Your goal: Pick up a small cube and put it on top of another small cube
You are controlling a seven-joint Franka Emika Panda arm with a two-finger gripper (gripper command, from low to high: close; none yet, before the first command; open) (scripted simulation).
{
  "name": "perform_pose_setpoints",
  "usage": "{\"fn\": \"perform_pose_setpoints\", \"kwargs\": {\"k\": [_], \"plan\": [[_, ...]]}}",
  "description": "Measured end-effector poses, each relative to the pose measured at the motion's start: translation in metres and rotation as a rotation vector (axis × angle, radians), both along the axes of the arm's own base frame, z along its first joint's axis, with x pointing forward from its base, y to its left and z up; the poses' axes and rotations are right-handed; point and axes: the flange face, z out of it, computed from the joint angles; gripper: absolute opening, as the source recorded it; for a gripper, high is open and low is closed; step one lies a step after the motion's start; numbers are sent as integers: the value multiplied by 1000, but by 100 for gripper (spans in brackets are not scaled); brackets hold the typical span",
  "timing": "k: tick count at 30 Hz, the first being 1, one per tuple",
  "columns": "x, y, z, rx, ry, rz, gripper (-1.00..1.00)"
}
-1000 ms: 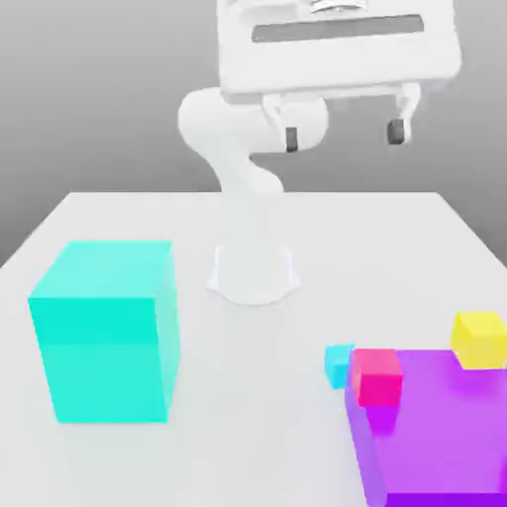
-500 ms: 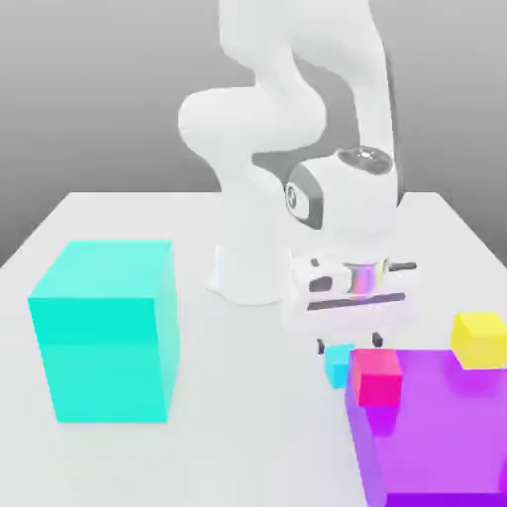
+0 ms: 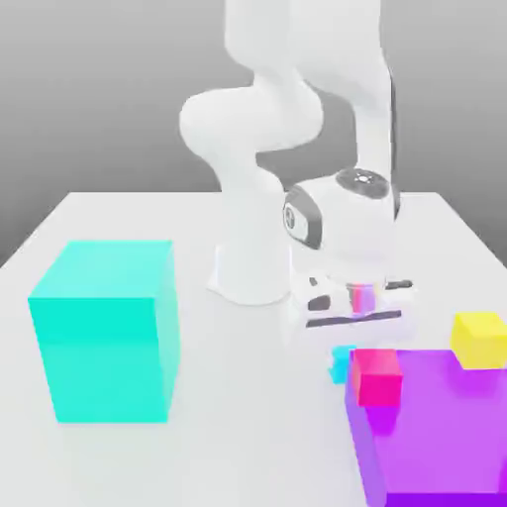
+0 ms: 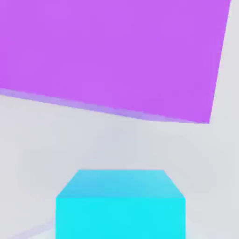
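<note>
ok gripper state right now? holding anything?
Gripper: low over the small cyan cube beside the purple block; open or shut cannot be told, and no grasp is visible.

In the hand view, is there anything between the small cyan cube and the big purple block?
No. In the hand view, only bare white table lies between the small cyan cube and the big purple block.

Bright, even light; faint soft shadows
</note>
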Motion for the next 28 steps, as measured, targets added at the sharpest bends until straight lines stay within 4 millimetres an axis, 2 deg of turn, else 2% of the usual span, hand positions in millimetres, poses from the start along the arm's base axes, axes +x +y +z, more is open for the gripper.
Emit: {"fn": "perform_pose_setpoints", "kwargs": {"k": [4, 7, 14, 20, 22, 24, 25, 28], "plan": [[-3, -2, 27, -9, -2, -1, -100], [19, 11, 62, 50, -65, -83, -100], [57, 82, 119, 26, -50, 291, -100], [65, 150, 175, -5, -12, 658, -100], [65, 158, 163, -9, -8, 698, -100], [65, 160, 137, -10, -7, 709, -100], [64, 160, 127, -10, -7, 712, 100], [64, 160, 127, -10, -7, 712, 100]]}}
